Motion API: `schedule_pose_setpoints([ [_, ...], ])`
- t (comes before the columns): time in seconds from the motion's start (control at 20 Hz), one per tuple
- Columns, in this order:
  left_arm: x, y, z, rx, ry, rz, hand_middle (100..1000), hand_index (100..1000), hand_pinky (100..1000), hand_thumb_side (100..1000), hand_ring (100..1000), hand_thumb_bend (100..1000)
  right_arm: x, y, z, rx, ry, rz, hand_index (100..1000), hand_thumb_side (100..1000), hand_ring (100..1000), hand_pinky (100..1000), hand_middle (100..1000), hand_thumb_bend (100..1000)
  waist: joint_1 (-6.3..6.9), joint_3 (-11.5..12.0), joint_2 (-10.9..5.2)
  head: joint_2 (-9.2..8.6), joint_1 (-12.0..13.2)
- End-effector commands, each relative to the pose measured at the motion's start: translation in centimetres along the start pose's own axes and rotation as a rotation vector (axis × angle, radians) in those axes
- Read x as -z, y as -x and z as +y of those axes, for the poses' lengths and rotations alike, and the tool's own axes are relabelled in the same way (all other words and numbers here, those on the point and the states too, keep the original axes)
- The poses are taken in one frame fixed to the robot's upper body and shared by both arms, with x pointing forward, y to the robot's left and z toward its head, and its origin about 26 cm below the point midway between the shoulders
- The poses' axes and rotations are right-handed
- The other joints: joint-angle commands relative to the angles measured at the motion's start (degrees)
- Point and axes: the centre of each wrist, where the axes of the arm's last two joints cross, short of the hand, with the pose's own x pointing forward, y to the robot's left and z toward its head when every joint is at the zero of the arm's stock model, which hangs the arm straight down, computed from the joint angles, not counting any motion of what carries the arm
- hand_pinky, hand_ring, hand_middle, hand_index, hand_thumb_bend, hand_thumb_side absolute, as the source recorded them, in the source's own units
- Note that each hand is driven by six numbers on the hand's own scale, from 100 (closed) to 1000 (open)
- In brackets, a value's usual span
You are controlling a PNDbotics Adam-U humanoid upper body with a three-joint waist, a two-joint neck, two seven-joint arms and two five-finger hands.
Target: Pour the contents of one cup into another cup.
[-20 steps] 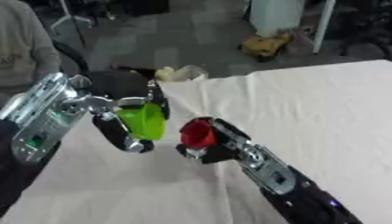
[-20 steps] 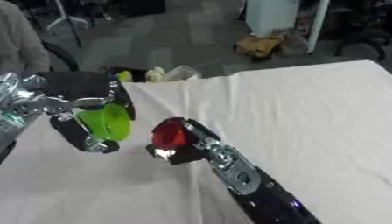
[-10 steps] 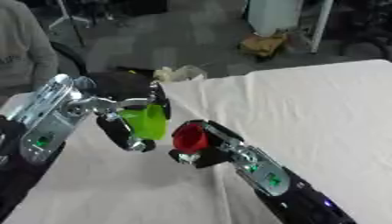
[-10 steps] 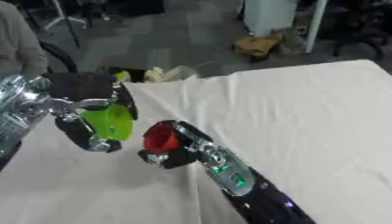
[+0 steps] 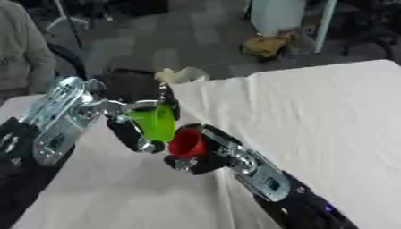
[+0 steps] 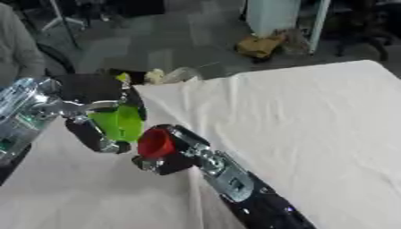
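- Green first: the green cup (image 5: 154, 123) sits in my left hand (image 5: 134, 117), fingers and thumb curled round it, held up over the white cloth (image 5: 313, 116).
- The cup is tilted, its wider end toward the red one.
- Red cup (image 5: 186, 142) is in my right hand (image 5: 205, 150), fingers wrapped round it from behind and below.
- The two cups are just beside each other, the green rim right at the red one's upper left edge; I cannot tell whether they touch.
- The red cup is lower and a little right of the green, tipped so its mouth faces left, toward the green cup.
- I cannot see any contents in either cup from here.
- My left arm (image 5: 51, 123) comes in from the left edge, silver plates showing; my right forearm (image 5: 270, 185) runs up from the bottom right, black with silver joints.
- Both cups hang above the cloth near the table's left half, well clear of the far edge.
- The cloth is wrinkled, with a fold running down beneath my right forearm.
- Beyond the table, grey floor (image 5: 196, 40).
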Motion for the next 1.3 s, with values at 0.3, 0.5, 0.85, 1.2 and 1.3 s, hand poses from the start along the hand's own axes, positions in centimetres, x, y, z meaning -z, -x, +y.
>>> schedule_pose_setpoints([
  [0.3,0.2,0.5,1.2,0.077,0.042,0.005,398,714,218,226,228,336,0.9,-1.6,0.0,-0.008,-0.02,-0.051,493,209,356,474,309,100,0.14,-0.26,-1.18,-0.39,0.12],
  [0.5,0.3,0.6,1.4,0.095,0.065,0.003,399,714,221,224,228,338,0.9,-1.5,0.1,-0.011,-0.026,-0.05,494,210,356,475,309,100,0.31,-0.28,-1.23,-0.4,0.07],
  [0.85,0.6,0.4,2.0,0.132,0.09,-0.008,399,713,221,221,223,335,0.9,-1.5,0.2,-0.015,-0.035,-0.048,494,210,357,475,310,100,0.59,-0.37,-1.35,-0.45,0.0],
  [1.2,0.9,0.2,2.5,0.169,0.123,-0.019,396,711,224,210,221,330,0.9,-1.4,0.2,-0.017,-0.041,-0.044,494,211,357,476,310,100,0.8,-0.44,-1.44,-0.47,-0.02],
  [1.3,0.9,0.2,2.5,0.178,0.135,-0.022,394,710,222,211,219,331,0.9,-1.3,0.2,-0.017,-0.042,-0.044,495,211,357,476,310,100,0.84,-0.41,-1.46,-0.46,-0.05],
])
